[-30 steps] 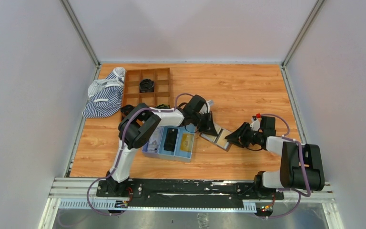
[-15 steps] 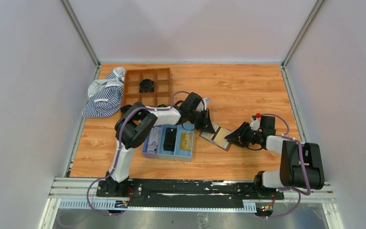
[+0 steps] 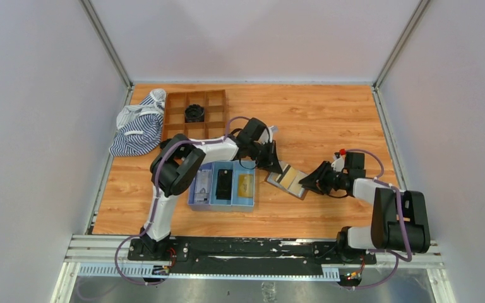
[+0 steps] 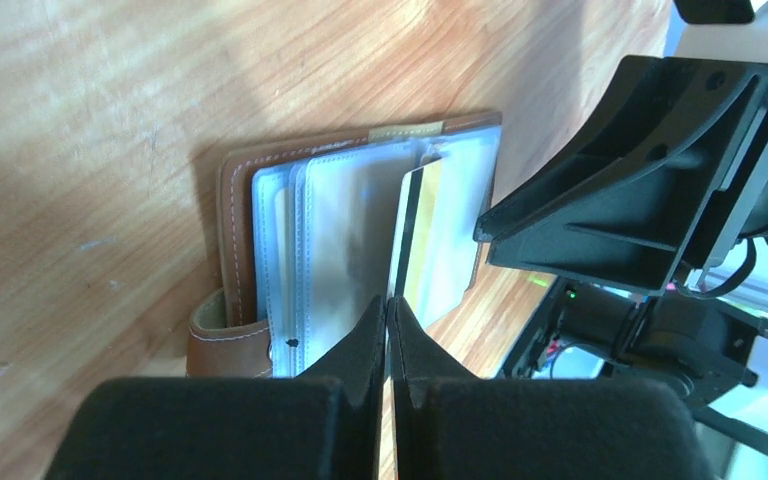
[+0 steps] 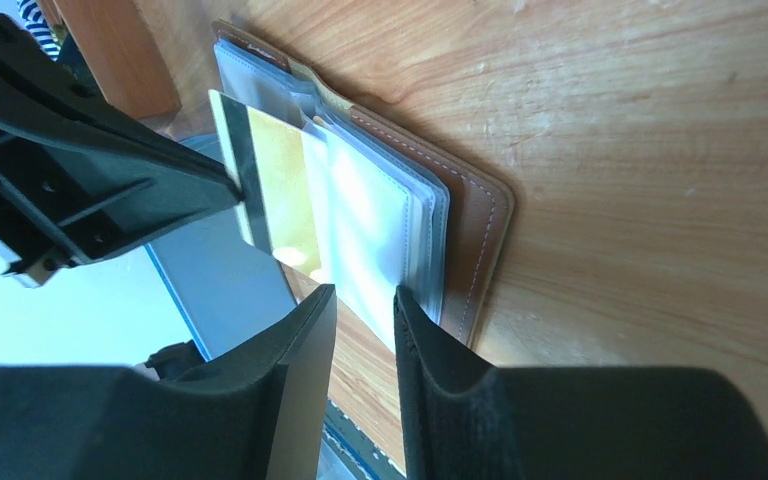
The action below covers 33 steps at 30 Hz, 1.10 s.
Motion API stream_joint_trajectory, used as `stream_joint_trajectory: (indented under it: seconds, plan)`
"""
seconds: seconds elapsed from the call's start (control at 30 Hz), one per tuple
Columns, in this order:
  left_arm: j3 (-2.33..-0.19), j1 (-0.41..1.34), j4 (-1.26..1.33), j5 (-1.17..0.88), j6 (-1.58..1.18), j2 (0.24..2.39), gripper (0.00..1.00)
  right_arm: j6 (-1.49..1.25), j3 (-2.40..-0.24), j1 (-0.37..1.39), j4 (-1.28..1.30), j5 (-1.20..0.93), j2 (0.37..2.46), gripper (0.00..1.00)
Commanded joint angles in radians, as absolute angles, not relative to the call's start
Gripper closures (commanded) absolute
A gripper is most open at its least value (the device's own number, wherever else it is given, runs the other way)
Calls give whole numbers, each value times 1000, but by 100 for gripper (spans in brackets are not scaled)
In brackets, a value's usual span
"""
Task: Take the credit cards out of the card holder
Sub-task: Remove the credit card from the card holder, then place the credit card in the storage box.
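The brown leather card holder (image 3: 288, 181) lies open on the wood table between the two arms, its clear sleeves up. It shows in the left wrist view (image 4: 230, 200) and in the right wrist view (image 5: 480, 230). My left gripper (image 3: 276, 165) (image 4: 387, 305) is shut on the edge of a yellow card with a black stripe (image 4: 422, 235) (image 5: 280, 190). The card sticks halfway out of a sleeve. My right gripper (image 3: 311, 183) (image 5: 365, 295) is at the holder's right edge, jaws a narrow gap apart, one finger over the sleeves.
A blue three-compartment tray (image 3: 222, 205) sits just left of the holder and holds small items. A brown wooden grid box (image 3: 178, 115) and a striped cloth (image 3: 137, 129) lie at the back left. Walls enclose the table.
My left gripper has pulled back to the left with the yellow card, drawing it further out of the sleeve. The right gripper stays at the holder's edge.
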<state>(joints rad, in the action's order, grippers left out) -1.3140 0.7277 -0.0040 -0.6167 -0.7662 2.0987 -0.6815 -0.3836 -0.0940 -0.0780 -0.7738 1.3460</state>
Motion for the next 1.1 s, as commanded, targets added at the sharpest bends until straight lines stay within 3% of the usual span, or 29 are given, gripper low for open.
stream_joint_trajectory:
  seconds: [0.0, 1.07]
  plan:
    - [-1441, 726, -227, -569, -626, 2068, 100, -608, -371, -94, 54, -582, 1342, 67]
    - [-1512, 782, -382, -505, -580, 1944, 100, -631, -420, -94, 110, -633, 1225, 64]
